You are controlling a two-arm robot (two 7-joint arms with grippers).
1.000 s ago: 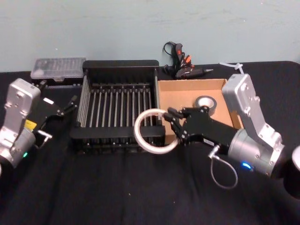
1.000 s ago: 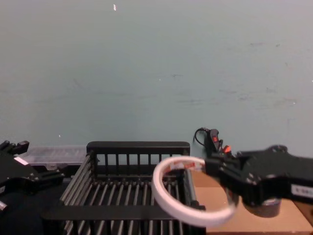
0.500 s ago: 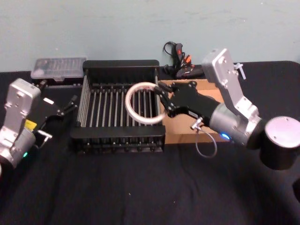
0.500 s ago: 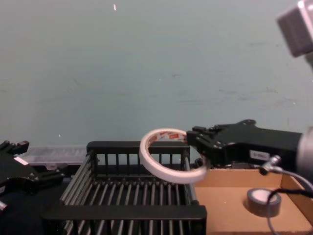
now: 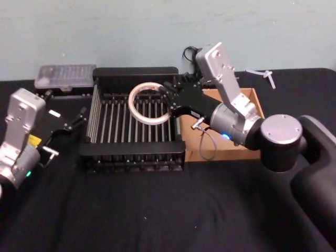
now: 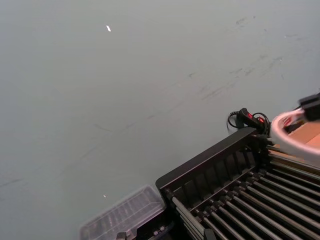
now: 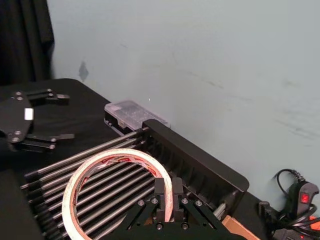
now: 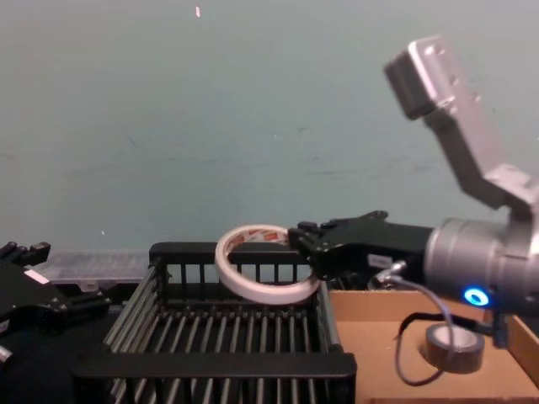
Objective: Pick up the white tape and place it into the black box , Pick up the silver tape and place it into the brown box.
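The white tape (image 5: 148, 85) (image 8: 226, 268) (image 7: 115, 156) (image 6: 292, 148), a wide thin ring with red print inside, hangs tilted over the black box (image 5: 135, 72) (image 8: 210, 364) (image 7: 200, 160), above its slatted floor near the far right corner. My right gripper (image 5: 169, 102) (image 8: 305, 252) (image 7: 168, 187) is shut on the ring's right edge. The silver tape (image 8: 452, 345) lies flat in the brown box (image 5: 256, 105) (image 8: 379, 337), to the right of the crate. In the head view my right arm hides it. My left gripper (image 5: 81, 117) hangs open above the cloth left of the crate, holding nothing.
A clear plastic case (image 5: 65, 75) lies behind the crate's left corner. A black and orange tool with a cable (image 5: 202, 68) sits behind the cardboard tray, and a small white part (image 5: 265, 75) lies at the back right. Black cloth covers the table.
My right gripper has carried the white tape from in front of the boxes back and left, so it now hangs over the black box. The left arm has stayed still.
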